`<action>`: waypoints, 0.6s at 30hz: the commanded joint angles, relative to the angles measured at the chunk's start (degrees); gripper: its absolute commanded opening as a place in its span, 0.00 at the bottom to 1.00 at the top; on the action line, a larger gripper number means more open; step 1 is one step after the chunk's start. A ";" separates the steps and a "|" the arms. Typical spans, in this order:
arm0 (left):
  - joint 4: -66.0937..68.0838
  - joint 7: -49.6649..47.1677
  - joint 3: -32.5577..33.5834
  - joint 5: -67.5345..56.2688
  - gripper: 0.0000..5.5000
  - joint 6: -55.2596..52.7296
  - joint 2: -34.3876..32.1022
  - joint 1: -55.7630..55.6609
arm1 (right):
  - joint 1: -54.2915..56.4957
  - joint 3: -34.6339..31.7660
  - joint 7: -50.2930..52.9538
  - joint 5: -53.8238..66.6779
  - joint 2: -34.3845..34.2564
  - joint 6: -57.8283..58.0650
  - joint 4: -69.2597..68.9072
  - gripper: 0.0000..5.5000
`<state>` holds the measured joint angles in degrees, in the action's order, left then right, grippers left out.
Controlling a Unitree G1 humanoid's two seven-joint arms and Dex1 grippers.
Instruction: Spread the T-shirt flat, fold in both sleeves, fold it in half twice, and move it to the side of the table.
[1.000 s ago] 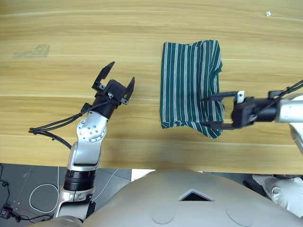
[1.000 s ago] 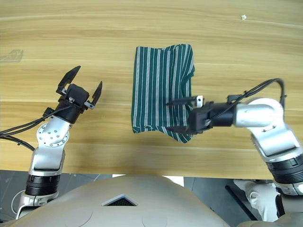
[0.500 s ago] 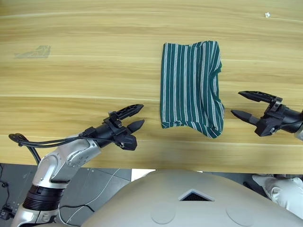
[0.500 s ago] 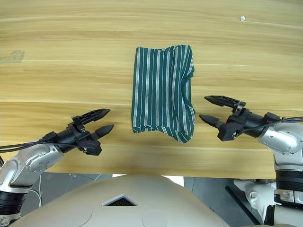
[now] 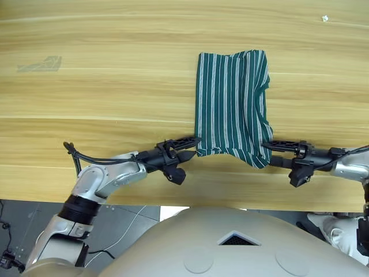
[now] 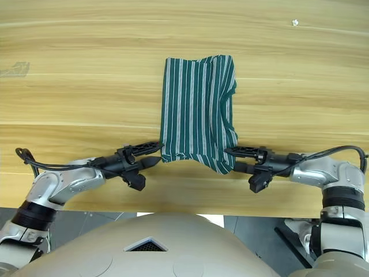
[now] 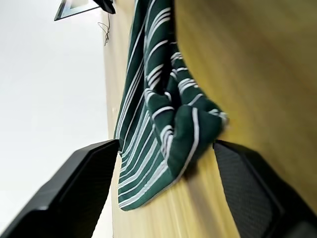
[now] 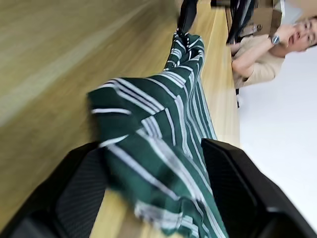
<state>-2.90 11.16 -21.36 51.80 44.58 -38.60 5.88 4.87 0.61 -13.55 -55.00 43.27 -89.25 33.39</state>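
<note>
The green T-shirt (image 5: 232, 107) with white stripes lies folded into a narrow rectangle on the wooden table (image 5: 115, 86), right of centre. My left gripper (image 5: 193, 148) lies low over the table at the shirt's near-left corner, fingers pointing right. It is open, and the left wrist view shows the shirt corner (image 7: 173, 134) between its black fingers (image 7: 74, 193). My right gripper (image 5: 267, 152) lies at the near-right corner and points left. It is open too, with the bunched corner (image 8: 143, 134) between its fingers (image 8: 237, 178).
The table's near edge (image 5: 173, 199) runs just behind both grippers. A small white scrap (image 5: 326, 18) lies at the far right. A faint grey mark (image 5: 39, 62) sits at the far left. Bare wood stretches left of the shirt.
Both grippers came in low from the sides to the shirt's near corners. A second ago the left one stood away on the left and the right one was over the shirt's right edge.
</note>
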 commanded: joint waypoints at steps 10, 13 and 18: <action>8.60 -2.96 -9.36 5.19 0.64 0.09 0.44 -2.53 | 11.29 16.12 19.10 -13.64 2.02 9.71 5.99 0.59; 8.93 -3.52 -10.67 5.01 0.61 -0.02 -0.22 -2.39 | 12.32 19.98 23.30 -14.70 2.79 11.28 6.56 0.59; 8.87 -3.97 -11.60 4.58 0.45 -0.59 -0.50 -2.76 | 13.58 25.48 27.82 -14.93 3.99 13.46 7.46 0.49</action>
<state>3.36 4.71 -30.47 52.70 44.91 -37.50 1.21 18.44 23.26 14.57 -66.80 46.23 -77.93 39.71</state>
